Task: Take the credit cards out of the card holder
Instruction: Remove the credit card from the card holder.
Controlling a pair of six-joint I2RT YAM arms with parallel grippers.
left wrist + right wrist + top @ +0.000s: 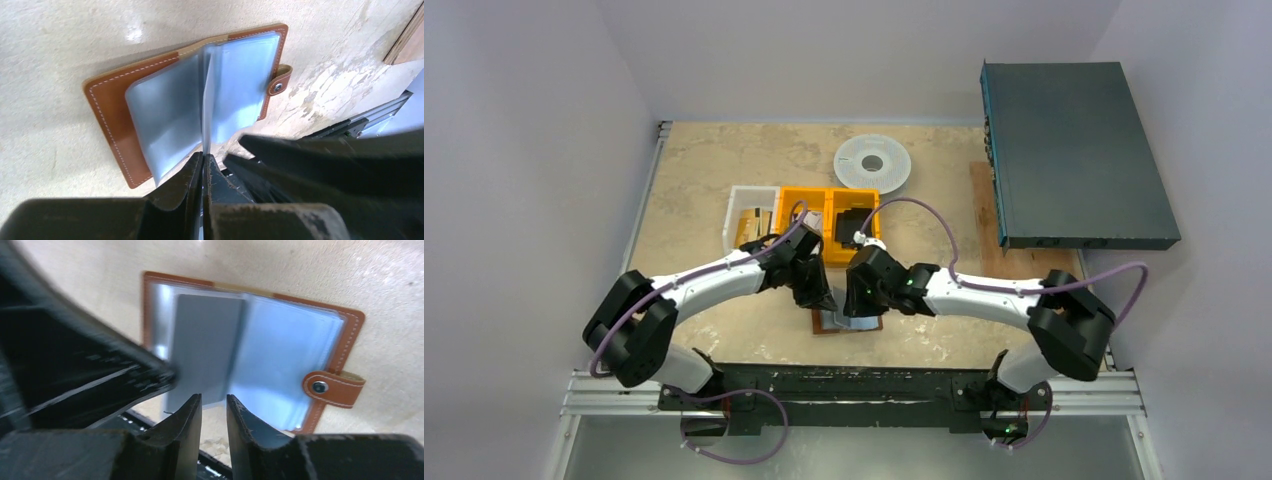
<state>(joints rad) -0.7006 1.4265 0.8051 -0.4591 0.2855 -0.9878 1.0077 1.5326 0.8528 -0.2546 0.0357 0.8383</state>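
**Left end effector** (203,162): clenched. Its two fingers are pressed together on the near end of a thin grey card (205,345). The card stands on edge above the fold of the card holder (107,115). Whether the card is bare or inside a clear sleeve cannot be told.

**Right end effector** (214,402): released. The fingers stand a narrow gap apart with nothing between them. They hover just beside the left end effector, over the near edge of the holder, and the lower edge of the grey card shows through the gap.

**Card holder:** brown leather with pale stitching. It lies open and flat on the bench (704,170), close to the near edge, directly under both end effectors. Shiny grey-blue sleeves (165,115) fan out on either side of the fold. A strap with a metal snap (280,82) sticks out from one side edge, unfastened.

**Further out on the bench:**
- Two orange bins (809,205) sit side by side beyond the end effectors. One holds a black item (854,222).
- A clear box (749,220) stands just to the left of the bins.
- A white spool (873,162) lies behind them.
- A large dark flat case (1074,155) sits at the far right, overhanging a wooden board (986,205).
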